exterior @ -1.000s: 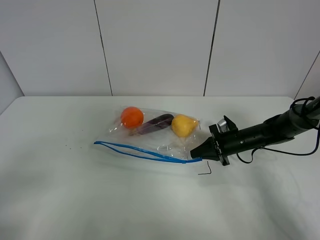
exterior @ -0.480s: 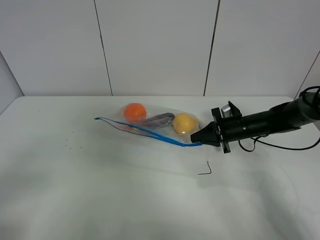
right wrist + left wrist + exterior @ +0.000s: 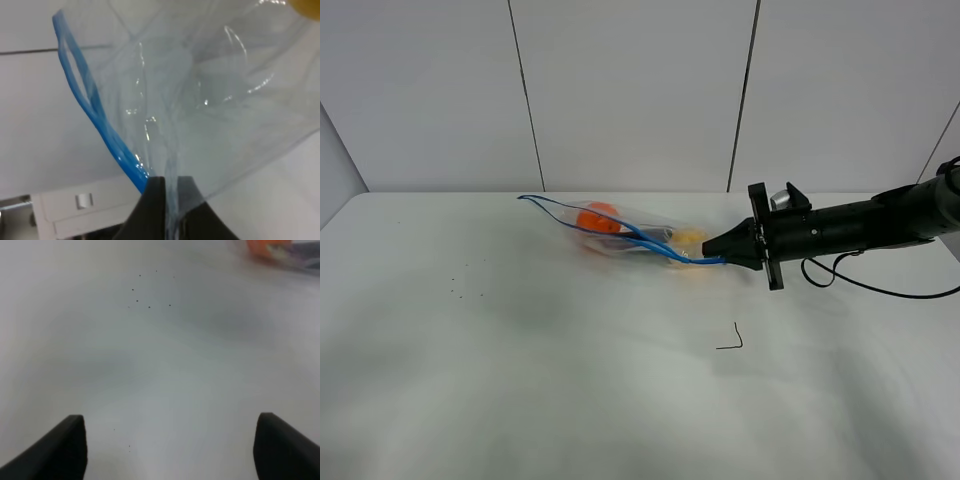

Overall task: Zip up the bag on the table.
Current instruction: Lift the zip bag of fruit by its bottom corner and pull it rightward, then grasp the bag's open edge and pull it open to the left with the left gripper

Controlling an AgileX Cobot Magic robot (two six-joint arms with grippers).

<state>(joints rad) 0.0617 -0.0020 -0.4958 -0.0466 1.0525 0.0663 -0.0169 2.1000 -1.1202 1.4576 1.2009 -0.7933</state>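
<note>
The bag (image 3: 620, 232) is clear plastic with orange, purple and yellow produce inside, and its zip edge is held up while its filled part rests on the table (image 3: 570, 390). Its blue zip strip (image 3: 650, 246) runs from the raised far left end to my right gripper (image 3: 717, 254). That gripper is shut on the strip's right end and holds this corner up. In the right wrist view the gripper (image 3: 170, 197) pinches the blue strip (image 3: 107, 137) and the crinkled plastic (image 3: 210, 110). My left gripper (image 3: 170, 447) is open and empty over the bare table (image 3: 175, 365). It does not show in the exterior view. An orange edge of the bag (image 3: 267, 247) shows far from it.
A thin black corner mark (image 3: 731, 341) lies on the table in front of the right gripper. Small dark specks (image 3: 455, 292) sit at the left, also in the left wrist view (image 3: 145, 295). A white panelled wall (image 3: 630, 90) stands behind the table.
My right gripper has risen and moved back with the zip strip's end. The bag's zip edge has lifted off the table and tilted, and its left strip end has swung up and back.
</note>
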